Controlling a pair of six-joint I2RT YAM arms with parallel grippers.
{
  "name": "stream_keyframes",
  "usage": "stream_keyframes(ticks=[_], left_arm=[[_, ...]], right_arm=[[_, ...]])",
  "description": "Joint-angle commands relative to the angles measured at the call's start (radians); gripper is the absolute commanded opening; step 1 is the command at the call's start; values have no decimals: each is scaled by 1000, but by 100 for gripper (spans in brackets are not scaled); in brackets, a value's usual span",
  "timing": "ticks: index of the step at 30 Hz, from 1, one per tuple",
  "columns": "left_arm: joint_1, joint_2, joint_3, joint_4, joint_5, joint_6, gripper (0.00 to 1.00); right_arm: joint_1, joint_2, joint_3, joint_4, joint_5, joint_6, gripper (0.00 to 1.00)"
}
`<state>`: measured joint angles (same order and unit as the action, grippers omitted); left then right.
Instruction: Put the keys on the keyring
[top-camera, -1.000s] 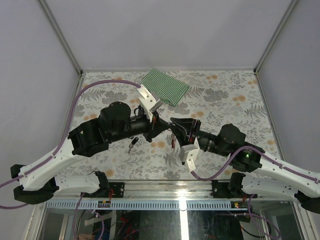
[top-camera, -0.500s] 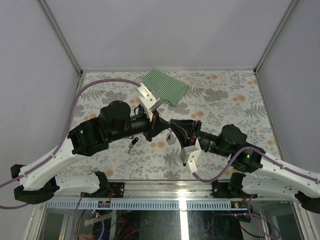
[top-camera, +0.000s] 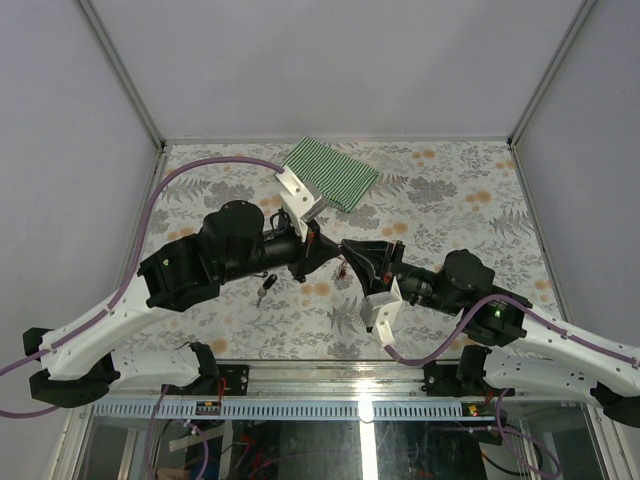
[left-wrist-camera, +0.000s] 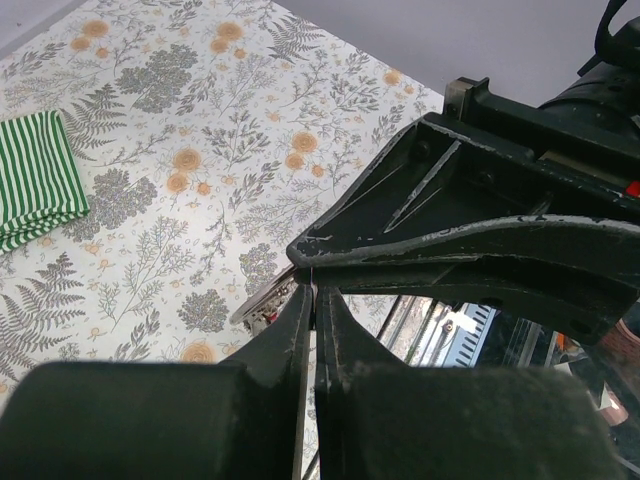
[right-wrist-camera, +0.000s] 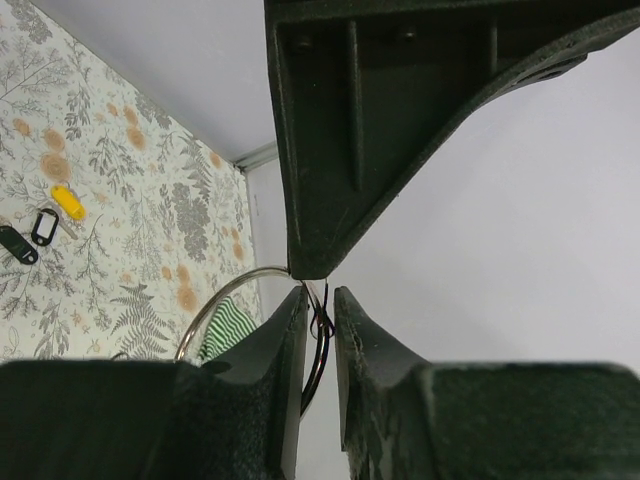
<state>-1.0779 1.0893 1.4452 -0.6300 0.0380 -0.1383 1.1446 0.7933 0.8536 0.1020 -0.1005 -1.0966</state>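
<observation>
Left gripper (top-camera: 318, 238) and right gripper (top-camera: 345, 258) tip to tip at mid-frame.
Top view: you have both meeting above the floral-print table (top-camera: 450, 200). The small silver metal keys (top-camera: 265, 288) lie left of centre, just below the left arm. A green-and-white striped cloth (top-camera: 330, 172) sits upper centre. Left wrist view: left fingers clenched flat together. Right wrist view: the thin silver wire keyring (right-wrist-camera: 215, 303) hangs at centre, pinched in the left tip. Right fingers straddle its wire with a narrow gap; you cannot tell if they bite. The keys' yellow tag (right-wrist-camera: 68, 203) and black tag (right-wrist-camera: 15, 243) lie at the left edge.
</observation>
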Motion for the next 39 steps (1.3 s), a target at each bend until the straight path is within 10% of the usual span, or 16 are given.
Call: stream_keyframes(ticks=[1,9,20,39], left_arm=[[4,-1,38,18,18,-3,0],[4,-1,40,18,36,6,6],[6,-95,-16,57,-79,-10,49],[7,-124,-165,241,-117,-90,56]], right_arm=[[7,-15,5,48,28,-8,19],[8,-10,36,-11,30,7,2],[8,14,130,-134,82,87,0],[7,61,202,-193,143,177,0]])
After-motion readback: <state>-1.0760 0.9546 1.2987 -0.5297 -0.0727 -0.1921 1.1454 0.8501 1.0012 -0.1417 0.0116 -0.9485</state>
